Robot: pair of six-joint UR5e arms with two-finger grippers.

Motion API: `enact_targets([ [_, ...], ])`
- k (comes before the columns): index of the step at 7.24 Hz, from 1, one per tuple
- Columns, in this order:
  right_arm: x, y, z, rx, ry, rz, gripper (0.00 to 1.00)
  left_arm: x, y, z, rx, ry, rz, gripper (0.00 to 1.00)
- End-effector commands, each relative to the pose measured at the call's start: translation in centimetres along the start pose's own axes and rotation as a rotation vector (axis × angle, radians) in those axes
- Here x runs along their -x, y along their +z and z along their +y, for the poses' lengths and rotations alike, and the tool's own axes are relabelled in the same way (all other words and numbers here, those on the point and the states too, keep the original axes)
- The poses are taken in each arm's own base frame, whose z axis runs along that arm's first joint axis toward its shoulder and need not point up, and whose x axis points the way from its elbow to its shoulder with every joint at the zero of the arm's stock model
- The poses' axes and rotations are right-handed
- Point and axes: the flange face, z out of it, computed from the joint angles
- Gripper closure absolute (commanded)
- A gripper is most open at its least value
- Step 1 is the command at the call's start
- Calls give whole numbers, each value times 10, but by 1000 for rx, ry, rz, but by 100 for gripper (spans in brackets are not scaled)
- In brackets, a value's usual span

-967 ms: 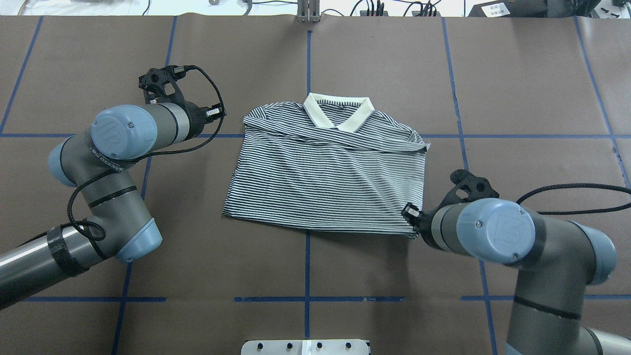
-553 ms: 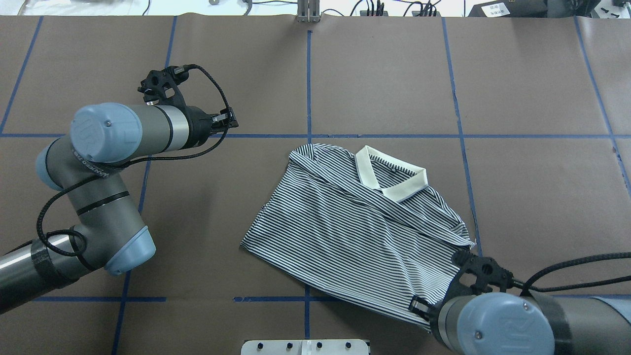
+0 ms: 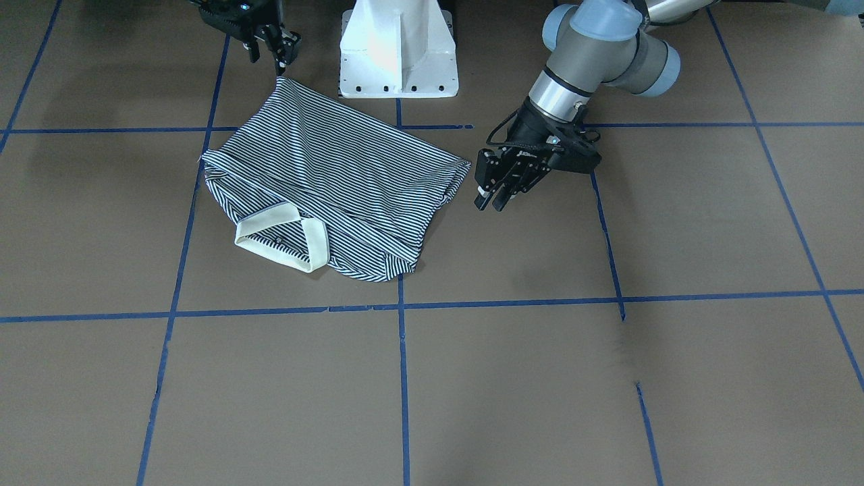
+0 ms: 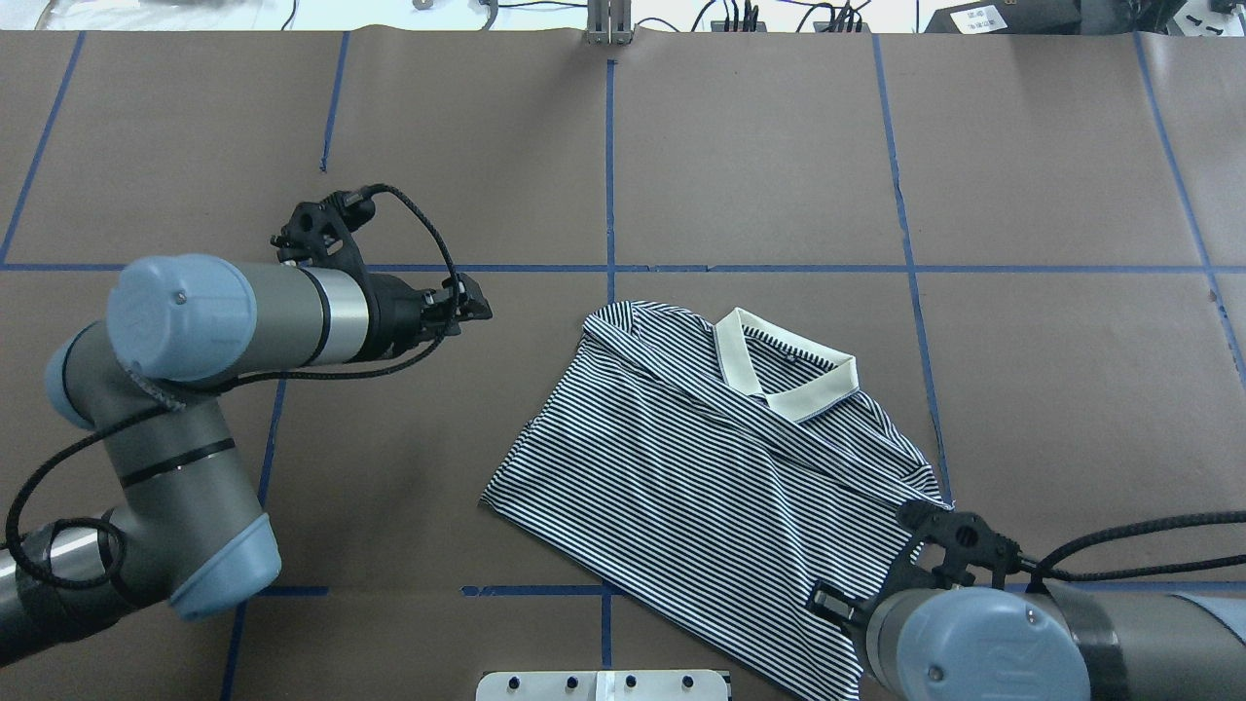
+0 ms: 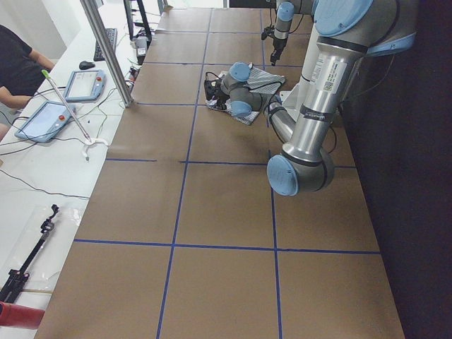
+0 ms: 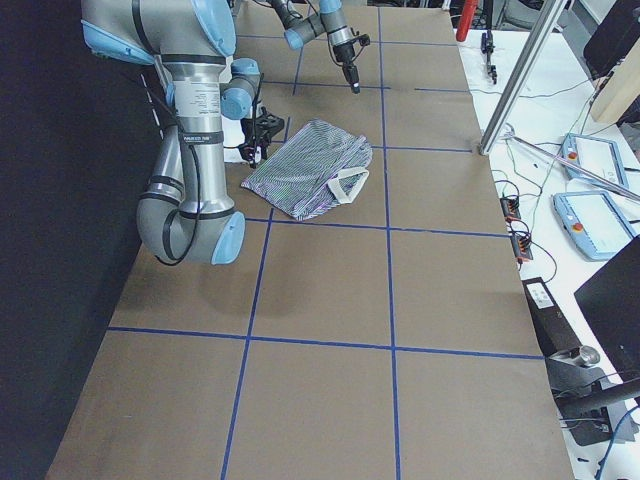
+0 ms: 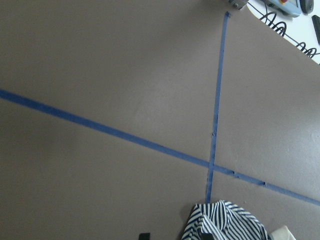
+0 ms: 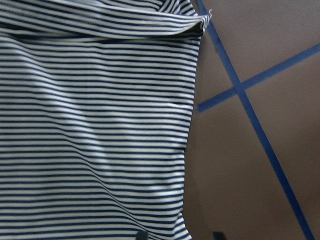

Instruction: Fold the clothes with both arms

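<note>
Across the table the polo shirt is found dragged toward the robot's near right and turned askew since a second ago.
It is laid folded, its long axis slanted from far left to near right; its near end is hidden under the right arm; the left arm is brought nearer it; the right gripper is judged opening above a hem corner drawn to a point at its tips; the left gripper is held narrowly parted, empty, apart from the cloth lying to its right; the collar is turned away; the free hem corner is nearer this gripper.
</note>
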Motion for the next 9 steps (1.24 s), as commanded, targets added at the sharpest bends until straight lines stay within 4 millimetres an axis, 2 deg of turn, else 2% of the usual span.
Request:
enact_targets([
  [1, 25, -23, -64, -101, 107, -83, 0, 13, 27, 74, 23, -22, -139, 46],
  [2, 38, -21, -77, -132, 114, -96, 0, 9, 33, 85, 26, -23, -211, 42],
  [3, 53, -15, -76, -151, 112, -98, 0, 2, 40, 99, 31, -28, -291, 42],
  [4, 54, -13, -77, -155, 113, -96, 0, 3, 45, 110, 29, -15, -321, 42],
  [5, 54, -12, -77, -154, 114, -93, 0, 7, 49, 110, 12, -11, -332, 42],
  [7, 54, -11, -78, -157, 115, -92, 0, -2, 46, 114, 18, -8, -322, 42],
  [8, 55, -12, -80, -159, 118, -95, 0, -3, 46, 123, 31, -4, -322, 42],
  [9, 55, -14, -88, -166, 129, -97, 0, 4, 47, 126, 33, 0, -333, 41],
])
